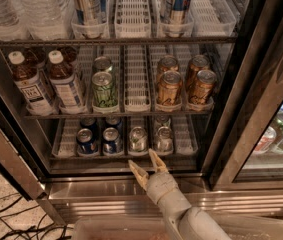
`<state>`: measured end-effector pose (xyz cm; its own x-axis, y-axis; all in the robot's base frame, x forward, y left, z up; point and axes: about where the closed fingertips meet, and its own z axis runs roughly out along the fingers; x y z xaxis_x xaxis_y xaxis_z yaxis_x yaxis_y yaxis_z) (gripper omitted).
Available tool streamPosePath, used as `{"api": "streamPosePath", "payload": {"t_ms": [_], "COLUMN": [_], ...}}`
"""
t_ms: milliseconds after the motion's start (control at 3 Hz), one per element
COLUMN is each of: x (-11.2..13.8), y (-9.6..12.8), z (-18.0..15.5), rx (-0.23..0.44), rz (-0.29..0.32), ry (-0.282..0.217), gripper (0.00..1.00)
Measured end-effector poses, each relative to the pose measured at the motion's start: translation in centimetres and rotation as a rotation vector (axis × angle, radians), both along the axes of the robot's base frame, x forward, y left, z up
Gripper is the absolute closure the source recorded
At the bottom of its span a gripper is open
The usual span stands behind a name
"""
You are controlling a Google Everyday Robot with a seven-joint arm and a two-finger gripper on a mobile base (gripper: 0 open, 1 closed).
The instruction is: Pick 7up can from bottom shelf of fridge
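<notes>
The fridge [131, 191] stands open with its steel base panel low in view. On the bottom shelf [183, 134], a wire rack with white lane dividers, stand two silvery-grey 7up cans: one [138, 139] in the middle lane and one [164, 139] to its right, with another can partly hidden behind that one. Four dark blue cans [86, 141] stand to their left. My gripper [148, 166] is open, empty, just in front of the shelf's front edge and slightly below the cans, its fingers pointing up toward the middle-lane 7up can.
The middle rack holds tea bottles [31, 86], a green-and-white can [104, 89] and gold cans [169, 88]. The top rack holds water bottles [41, 9] and tall cans. A black frame post [241, 84] stands at right, with another fridge section behind glass. Cables [1, 219] lie on the floor at left.
</notes>
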<state>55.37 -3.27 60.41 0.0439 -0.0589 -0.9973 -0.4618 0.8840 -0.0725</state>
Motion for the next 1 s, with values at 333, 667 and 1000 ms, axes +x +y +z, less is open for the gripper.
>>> {"api": "streamPosePath", "payload": {"t_ms": [333, 667, 1000], "x": [1.5, 2.9, 4.3], "y": [0.3, 0.8, 1.2], "z": [0.0, -0.1, -0.3], "rx": [0.004, 0.016, 0.026], "rz": [0.012, 0.026, 0.028], "ry": [0.017, 0.028, 0.034], "gripper": [0.36, 0.36, 0.37]}}
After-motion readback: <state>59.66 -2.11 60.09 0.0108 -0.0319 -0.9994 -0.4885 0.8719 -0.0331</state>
